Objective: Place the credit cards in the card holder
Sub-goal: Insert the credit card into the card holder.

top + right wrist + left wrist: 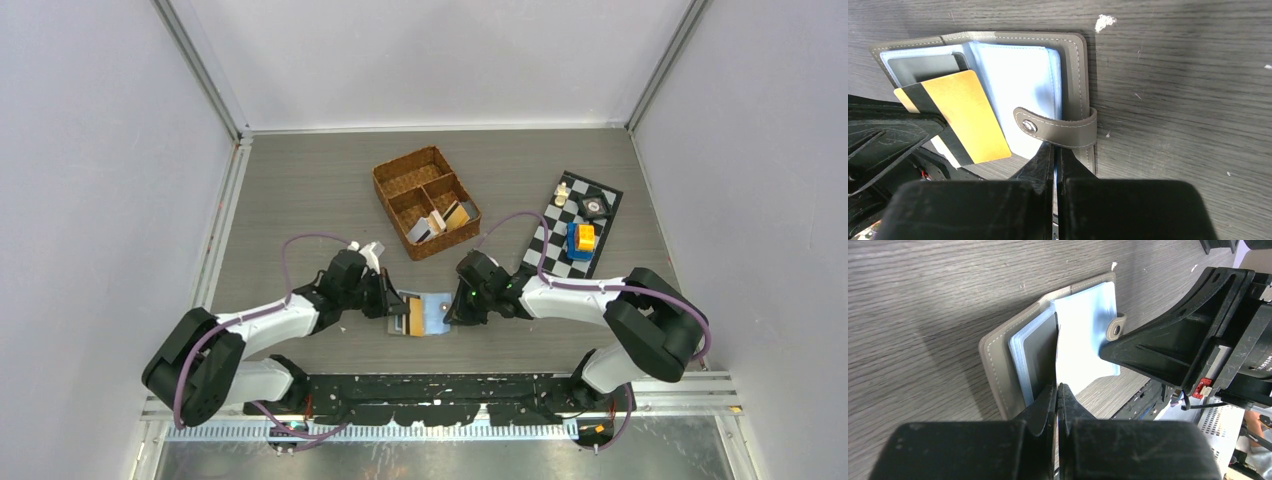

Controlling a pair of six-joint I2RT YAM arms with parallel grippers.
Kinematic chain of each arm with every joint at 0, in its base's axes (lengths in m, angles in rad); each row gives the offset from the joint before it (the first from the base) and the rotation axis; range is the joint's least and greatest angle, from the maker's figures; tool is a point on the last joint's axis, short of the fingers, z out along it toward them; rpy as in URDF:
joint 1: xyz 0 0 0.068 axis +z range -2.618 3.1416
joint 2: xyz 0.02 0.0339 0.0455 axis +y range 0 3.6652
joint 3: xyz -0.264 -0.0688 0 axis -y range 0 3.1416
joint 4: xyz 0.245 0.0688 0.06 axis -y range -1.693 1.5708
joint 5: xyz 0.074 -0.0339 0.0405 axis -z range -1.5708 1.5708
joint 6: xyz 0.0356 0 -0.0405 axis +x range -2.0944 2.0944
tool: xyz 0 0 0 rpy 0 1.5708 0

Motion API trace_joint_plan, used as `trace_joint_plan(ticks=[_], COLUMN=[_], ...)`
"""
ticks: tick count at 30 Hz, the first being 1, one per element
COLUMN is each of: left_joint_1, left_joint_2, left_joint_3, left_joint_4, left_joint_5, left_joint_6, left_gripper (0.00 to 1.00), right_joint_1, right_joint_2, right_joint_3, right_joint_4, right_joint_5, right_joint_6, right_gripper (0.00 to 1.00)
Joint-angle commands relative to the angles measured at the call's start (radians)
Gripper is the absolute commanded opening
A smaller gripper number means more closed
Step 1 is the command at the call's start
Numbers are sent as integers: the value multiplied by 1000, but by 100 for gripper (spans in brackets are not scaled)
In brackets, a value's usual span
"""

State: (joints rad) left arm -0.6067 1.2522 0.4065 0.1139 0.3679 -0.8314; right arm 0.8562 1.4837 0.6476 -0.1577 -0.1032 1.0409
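Now | credit card between left fingers | card holder edge between right fingers

Obscured and unreadable items, all three views.

The orange card has part of its left edge hidden behind the left claw; in the left wrist view it stands edge-on, face unreadable. The grey card in its sleeve is partly covered by it. The card holder has its right edge partly hidden under the closed right claw; whether the tips pinch it cannot be told. Contents of the wicker basket, toward the far edge of the tabletop, are cards too small to read.
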Motion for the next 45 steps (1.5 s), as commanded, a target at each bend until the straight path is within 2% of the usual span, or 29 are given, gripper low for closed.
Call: trace_joint_plan(ticks=[1, 6, 12, 21, 45], left_joint_1=[18, 22, 22, 32, 32], left_joint_2=[-41, -27, 49, 154, 132], left_joint_3=[-19, -28, -31, -28, -88], left_joint_4=[-32, 25, 159, 266, 318], left_joint_5=[-46, -7, 68, 113, -43], left_joint_6=[36, 28, -8, -50, -80], left_gripper=[0, 0, 0, 0, 0], right_joint_1=[1, 1, 1, 3, 16], right_joint_2=[-7, 16, 43, 47, 37], right_joint_3=[8, 15, 17, 16, 19], right_joint_4=[-93, -77, -66, -73, -92], right_joint_5=[128, 117, 117, 117, 134], right_joint_6=[-4, -7, -7, -5, 1], right_gripper=[0, 1, 0, 0, 0])
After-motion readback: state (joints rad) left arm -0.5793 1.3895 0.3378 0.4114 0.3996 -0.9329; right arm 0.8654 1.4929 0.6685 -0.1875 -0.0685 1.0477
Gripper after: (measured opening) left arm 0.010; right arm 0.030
